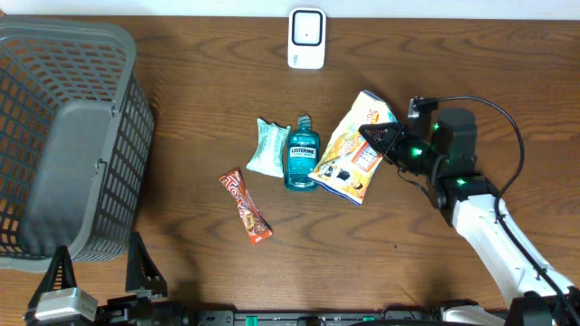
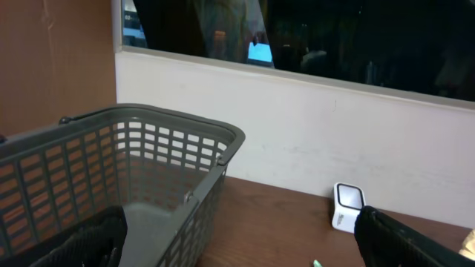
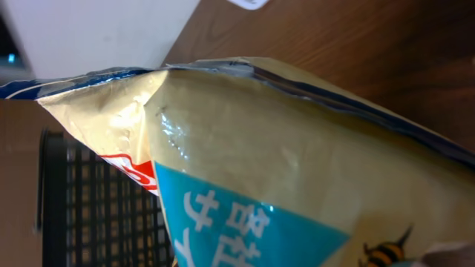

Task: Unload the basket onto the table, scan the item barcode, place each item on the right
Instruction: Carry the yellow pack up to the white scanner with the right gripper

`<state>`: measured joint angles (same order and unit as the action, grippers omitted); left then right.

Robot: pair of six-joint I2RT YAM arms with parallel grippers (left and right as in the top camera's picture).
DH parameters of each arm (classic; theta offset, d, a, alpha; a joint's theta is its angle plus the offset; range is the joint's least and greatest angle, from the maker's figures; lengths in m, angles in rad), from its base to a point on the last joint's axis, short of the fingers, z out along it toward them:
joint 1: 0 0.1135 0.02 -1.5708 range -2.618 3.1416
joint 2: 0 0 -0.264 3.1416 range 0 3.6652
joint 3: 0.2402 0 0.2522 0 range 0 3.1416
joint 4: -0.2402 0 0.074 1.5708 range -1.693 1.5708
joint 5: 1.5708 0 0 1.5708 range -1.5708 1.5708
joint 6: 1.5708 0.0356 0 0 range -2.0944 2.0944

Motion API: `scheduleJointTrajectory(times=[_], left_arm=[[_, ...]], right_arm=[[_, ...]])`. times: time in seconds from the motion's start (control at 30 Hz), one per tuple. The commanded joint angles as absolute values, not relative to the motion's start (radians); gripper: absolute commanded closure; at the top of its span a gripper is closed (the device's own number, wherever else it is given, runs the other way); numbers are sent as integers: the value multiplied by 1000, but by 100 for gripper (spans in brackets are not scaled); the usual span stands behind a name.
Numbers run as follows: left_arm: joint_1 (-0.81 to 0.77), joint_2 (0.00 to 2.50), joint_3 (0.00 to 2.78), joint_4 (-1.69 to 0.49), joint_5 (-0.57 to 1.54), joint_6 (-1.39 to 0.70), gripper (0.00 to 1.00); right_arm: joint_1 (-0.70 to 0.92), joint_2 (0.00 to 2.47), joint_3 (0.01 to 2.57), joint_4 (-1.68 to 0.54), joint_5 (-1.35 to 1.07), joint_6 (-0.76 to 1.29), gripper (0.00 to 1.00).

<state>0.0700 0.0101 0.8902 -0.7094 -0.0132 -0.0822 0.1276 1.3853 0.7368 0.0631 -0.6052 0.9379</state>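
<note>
A yellow and white snack bag [image 1: 349, 154] is held up tilted above the table's middle right, and my right gripper [image 1: 374, 138] is shut on its right edge. That bag [image 3: 297, 170] fills the right wrist view and hides the fingers there. No barcode shows on it. The white scanner [image 1: 306, 38] stands at the far edge of the table, and the left wrist view shows the scanner [image 2: 349, 208] by the wall. My left gripper [image 1: 98, 264] stands open at the near left, holding nothing, with its black fingers [image 2: 82, 245] spread wide.
A grey mesh basket [image 1: 63, 136] fills the left side; the left wrist view looks across the basket [image 2: 171, 148]. A teal mouthwash bottle [image 1: 301, 154], a green-white packet [image 1: 268, 147] and a red candy bar [image 1: 246, 206] lie in the middle.
</note>
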Motion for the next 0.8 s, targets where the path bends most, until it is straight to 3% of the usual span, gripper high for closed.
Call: scheduleJointTrajectory(times=[0.0, 0.3, 0.77], left_arm=[[68, 3, 874, -711, -12, -87, 2], [68, 3, 854, -719, -12, -87, 2], [68, 3, 854, -726, -12, -80, 2]], right_arm=[[152, 1456, 839, 66, -586, 1036, 98], [254, 1851, 1279, -28, -574, 1099, 99], [257, 2389, 1924, -129, -530, 1253, 99]])
